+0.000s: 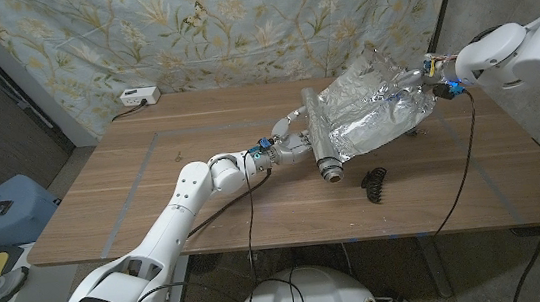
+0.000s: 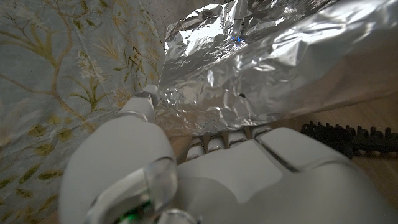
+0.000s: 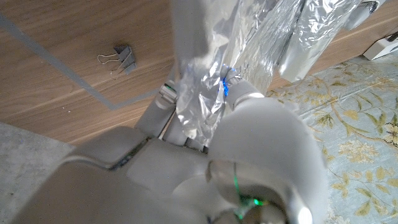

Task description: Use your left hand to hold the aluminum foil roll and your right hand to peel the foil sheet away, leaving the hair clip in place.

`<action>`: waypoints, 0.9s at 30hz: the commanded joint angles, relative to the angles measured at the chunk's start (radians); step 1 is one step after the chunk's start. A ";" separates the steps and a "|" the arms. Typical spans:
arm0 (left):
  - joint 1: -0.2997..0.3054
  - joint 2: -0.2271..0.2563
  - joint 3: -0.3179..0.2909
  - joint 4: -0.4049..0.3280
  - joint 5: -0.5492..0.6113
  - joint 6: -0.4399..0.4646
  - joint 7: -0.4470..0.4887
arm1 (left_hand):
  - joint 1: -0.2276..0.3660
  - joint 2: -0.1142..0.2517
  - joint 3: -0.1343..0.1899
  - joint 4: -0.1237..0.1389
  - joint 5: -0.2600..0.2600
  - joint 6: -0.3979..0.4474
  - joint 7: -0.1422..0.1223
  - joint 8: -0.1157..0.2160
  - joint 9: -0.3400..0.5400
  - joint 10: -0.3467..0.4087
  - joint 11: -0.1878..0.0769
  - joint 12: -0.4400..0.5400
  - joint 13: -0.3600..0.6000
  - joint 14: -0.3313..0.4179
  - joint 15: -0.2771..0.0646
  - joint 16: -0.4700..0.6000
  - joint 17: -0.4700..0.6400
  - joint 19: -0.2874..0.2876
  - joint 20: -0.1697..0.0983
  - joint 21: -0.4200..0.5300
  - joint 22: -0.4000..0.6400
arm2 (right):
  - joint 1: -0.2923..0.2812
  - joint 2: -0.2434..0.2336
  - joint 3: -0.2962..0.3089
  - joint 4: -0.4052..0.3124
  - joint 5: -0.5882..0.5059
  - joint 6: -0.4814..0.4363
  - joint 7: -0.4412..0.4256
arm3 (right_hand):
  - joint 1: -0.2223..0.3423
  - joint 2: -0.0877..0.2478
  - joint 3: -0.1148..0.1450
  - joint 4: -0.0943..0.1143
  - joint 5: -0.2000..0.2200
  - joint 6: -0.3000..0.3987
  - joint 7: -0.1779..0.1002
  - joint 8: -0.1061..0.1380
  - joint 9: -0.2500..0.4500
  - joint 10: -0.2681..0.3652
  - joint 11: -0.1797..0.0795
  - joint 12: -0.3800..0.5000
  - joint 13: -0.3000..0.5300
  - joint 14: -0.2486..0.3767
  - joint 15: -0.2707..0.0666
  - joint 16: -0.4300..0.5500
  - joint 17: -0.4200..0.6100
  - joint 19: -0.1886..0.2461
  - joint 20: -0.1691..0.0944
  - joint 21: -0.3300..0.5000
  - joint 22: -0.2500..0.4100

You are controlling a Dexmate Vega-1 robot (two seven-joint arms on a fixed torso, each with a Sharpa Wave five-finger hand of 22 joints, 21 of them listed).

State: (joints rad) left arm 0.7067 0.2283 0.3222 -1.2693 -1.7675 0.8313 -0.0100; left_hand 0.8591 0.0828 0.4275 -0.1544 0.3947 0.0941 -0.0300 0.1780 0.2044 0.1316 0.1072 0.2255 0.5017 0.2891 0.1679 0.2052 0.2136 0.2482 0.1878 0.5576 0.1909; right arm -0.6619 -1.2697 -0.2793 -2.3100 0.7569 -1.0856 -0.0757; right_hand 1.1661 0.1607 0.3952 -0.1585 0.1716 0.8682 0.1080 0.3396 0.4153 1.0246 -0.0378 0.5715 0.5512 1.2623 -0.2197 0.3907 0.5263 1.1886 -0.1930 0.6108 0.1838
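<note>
Holding the aluminum foil roll [image 1: 317, 136] near the middle of the wooden table [image 1: 152, 173], your left hand [image 1: 291, 134] has its fingers wrapped around the tube, which lies with one open end toward the table's near edge. In the left wrist view, the back of that hand [image 2: 249, 174] sits right under the crinkled sheet, fingers tucked in beneath the foil.

Your right hand [image 1: 426, 82] is up off the table on the right side, clamped on the far edge of the foil sheet [image 1: 371, 110]. In the right wrist view, you can see the fingers [image 3: 186, 118] closed with crumpled foil [image 3: 205, 93] bunched between them. The sheet stretches from the roll across to that hand, lifted and loosely draped, its shiny side wrinkled all over.

The black hair clip [image 1: 374, 183] lies on the bare wood just in front of the sheet, near the roll's open end and apart from both hands. It also shows past your left hand as a dark toothed strip [image 2: 348, 135] on the table, under the raised foil's edge.

A small binder clip [image 3: 121, 57] rests on the wood in the right wrist view, apart from the foil. A white power strip [image 1: 138, 96] sits at the table's far left edge, against the floral curtain [image 1: 187, 29].
</note>
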 commanded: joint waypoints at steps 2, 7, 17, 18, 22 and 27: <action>0.001 0.002 -0.001 -0.005 -0.004 -0.007 0.008 | 0.001 -0.002 0.004 -0.002 -0.005 -0.001 0.001 0.007 0.000 0.003 0.001 0.000 0.002 0.005 0.006 0.000 0.001 0.006 0.008 -0.003 0.003 | 0.036 -0.001 -0.026 0.035 -0.024 -0.004 0.023 | 0.013 0.003 0.007 0.000 0.007 0.008 0.013 -0.007 0.008 -0.002 0.006 0.011 0.003 0.009 -0.003 -0.004 0.006 -0.005 -0.002 0.008 0.004; 0.003 0.003 0.000 -0.005 -0.007 -0.006 0.008 | 0.002 0.000 0.006 -0.002 -0.006 -0.001 -0.002 0.009 -0.001 0.003 0.003 0.001 0.001 0.004 0.007 0.001 0.000 0.006 0.008 -0.004 0.003 | 0.036 0.000 -0.025 0.041 -0.024 -0.011 0.021 | 0.014 0.003 0.009 0.000 0.007 0.005 0.012 -0.009 0.013 -0.004 0.005 0.012 0.002 0.008 -0.002 -0.009 0.007 -0.007 -0.002 0.010 0.004; 0.004 0.008 0.000 -0.012 -0.009 -0.007 0.014 | 0.003 0.000 0.007 -0.002 -0.007 0.001 0.000 0.012 -0.002 0.002 0.002 0.001 0.000 0.005 0.007 0.001 -0.001 0.007 0.007 -0.004 0.003 | 0.043 0.010 -0.023 0.054 -0.023 -0.033 0.013 | 0.015 0.003 0.013 0.001 0.007 0.006 0.014 -0.012 0.024 -0.006 0.003 0.018 0.005 0.007 -0.002 -0.016 0.015 -0.010 -0.003 0.017 0.003; 0.005 0.008 -0.001 -0.013 -0.010 -0.008 0.015 | 0.003 -0.001 0.007 -0.003 -0.007 0.002 0.000 0.013 -0.002 0.003 0.001 0.002 0.000 0.005 0.006 0.001 -0.001 0.007 0.007 -0.004 0.003 | 0.040 0.007 -0.021 0.057 -0.023 -0.026 0.016 | 0.015 0.003 0.013 0.001 0.007 0.005 0.014 -0.013 0.025 -0.006 0.003 0.019 0.005 0.008 -0.002 -0.016 0.015 -0.011 -0.003 0.017 0.003; 0.004 0.011 0.000 -0.014 -0.011 -0.006 0.014 | 0.002 0.000 0.007 -0.002 -0.008 0.002 0.001 0.014 -0.003 0.002 0.001 0.002 -0.001 0.005 0.005 0.001 -0.001 0.008 0.007 -0.004 0.003 | 0.024 0.007 -0.001 0.066 -0.014 -0.026 0.001 | 0.014 0.002 0.013 0.002 0.007 0.005 0.015 -0.014 0.028 -0.007 0.003 0.019 0.004 0.009 -0.002 -0.018 0.017 -0.011 -0.003 0.019 0.003; -0.002 0.015 0.002 -0.010 -0.011 -0.002 0.012 | 0.002 0.000 0.008 -0.002 -0.009 0.003 0.000 0.015 -0.003 0.002 0.001 0.002 -0.002 0.005 0.004 0.002 -0.001 0.007 0.007 -0.005 0.003 | 0.013 0.006 0.016 0.072 -0.007 -0.028 -0.014 | 0.017 0.000 0.013 0.000 0.007 0.006 0.012 -0.015 0.033 -0.006 0.004 0.022 0.003 0.012 -0.004 -0.019 0.019 -0.011 -0.003 0.022 0.003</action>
State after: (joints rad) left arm 0.7098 0.2368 0.3225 -1.2802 -1.7761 0.8251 0.0021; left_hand 0.8592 0.0828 0.4275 -0.1544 0.3869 0.0927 -0.0285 0.1880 0.1997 0.1318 0.1072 0.2257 0.5004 0.2891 0.1678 0.2052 0.2095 0.2481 0.1876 0.5576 0.1907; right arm -0.6292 -1.2646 -0.2930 -2.2545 0.7344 -1.1076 -0.0639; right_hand 1.1718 0.1634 0.4020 -0.1569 0.1729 0.8684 0.1113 0.3251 0.4439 1.0227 -0.0359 0.5848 0.5542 1.2654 -0.2193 0.3717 0.5403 1.1831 -0.1978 0.6265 0.1838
